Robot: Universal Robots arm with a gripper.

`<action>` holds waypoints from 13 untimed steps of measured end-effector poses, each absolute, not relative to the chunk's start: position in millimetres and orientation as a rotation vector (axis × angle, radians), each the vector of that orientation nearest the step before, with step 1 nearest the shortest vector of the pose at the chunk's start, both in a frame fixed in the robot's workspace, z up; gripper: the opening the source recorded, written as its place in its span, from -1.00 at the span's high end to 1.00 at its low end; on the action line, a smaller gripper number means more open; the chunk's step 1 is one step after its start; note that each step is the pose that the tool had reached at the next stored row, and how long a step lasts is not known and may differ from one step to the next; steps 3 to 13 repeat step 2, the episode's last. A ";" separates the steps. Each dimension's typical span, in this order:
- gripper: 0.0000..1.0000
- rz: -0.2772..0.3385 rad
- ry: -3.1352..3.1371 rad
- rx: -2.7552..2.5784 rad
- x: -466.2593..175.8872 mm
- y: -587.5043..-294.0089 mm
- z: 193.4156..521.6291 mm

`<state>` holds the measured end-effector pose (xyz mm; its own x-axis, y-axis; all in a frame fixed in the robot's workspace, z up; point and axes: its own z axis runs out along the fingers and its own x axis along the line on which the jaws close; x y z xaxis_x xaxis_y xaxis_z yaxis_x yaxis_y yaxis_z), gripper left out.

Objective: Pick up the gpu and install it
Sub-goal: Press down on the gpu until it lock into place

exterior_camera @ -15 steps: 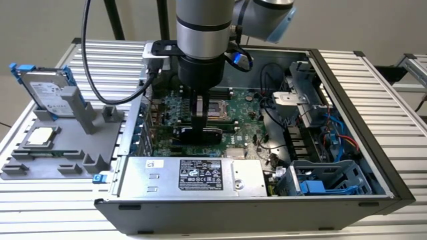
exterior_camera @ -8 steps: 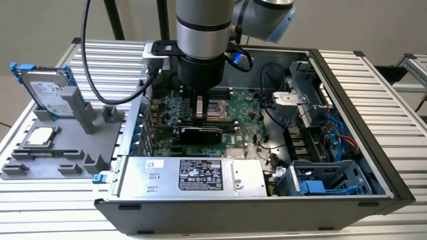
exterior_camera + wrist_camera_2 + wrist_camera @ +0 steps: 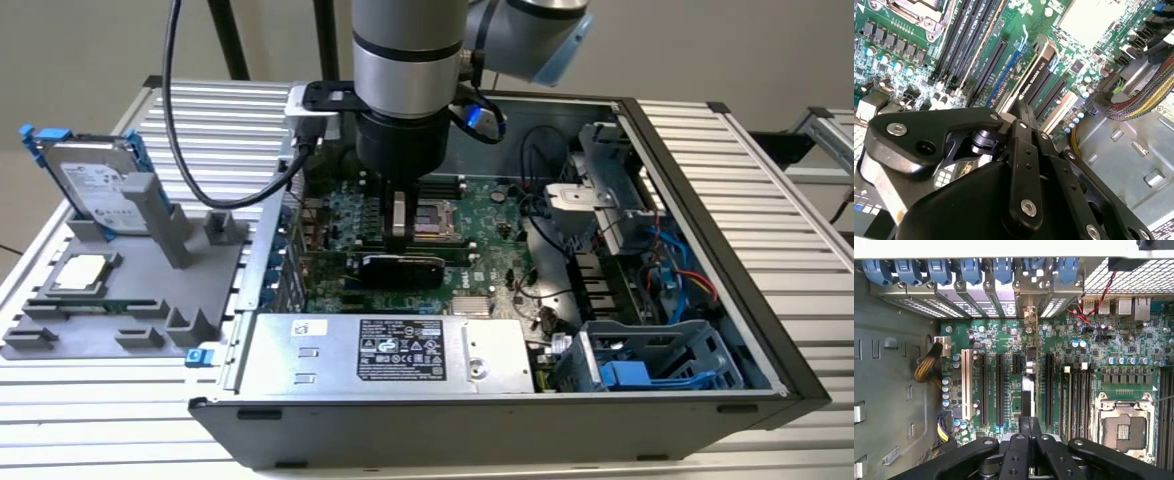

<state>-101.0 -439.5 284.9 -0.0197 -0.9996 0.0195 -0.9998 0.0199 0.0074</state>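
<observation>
The gpu (image 3: 395,268) stands on edge on the green motherboard (image 3: 501,235) inside the open computer case (image 3: 694,150), its black shroud facing the power supply side. My gripper (image 3: 400,228) reaches down from above and is shut over the card's top edge. In the first wrist view the gpu (image 3: 1027,385) appears edge-on over an expansion slot, its silver bracket end (image 3: 1028,315) against the rear slot openings, with the gripper (image 3: 1029,424) closed over it. In the second wrist view the gpu (image 3: 1036,75) runs out from beneath the fingertips (image 3: 1026,114).
A silver hard drive with blue clips (image 3: 91,180) and a square processor chip (image 3: 83,272) rest on a grey fixture (image 3: 120,300) at the exterior view's left. The processor socket (image 3: 1124,427), memory slots (image 3: 961,40), blue slot latches (image 3: 971,270), cable bundles (image 3: 1146,92) and power supply (image 3: 387,350) surround the card.
</observation>
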 end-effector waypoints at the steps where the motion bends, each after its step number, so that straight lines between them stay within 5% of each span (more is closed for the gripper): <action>1: 1.00 0.013 -2.230 2.186 -101.0 -439.5 284.8; 13: 1.00 0.014 -2.229 2.186 -101.0 -439.5 284.8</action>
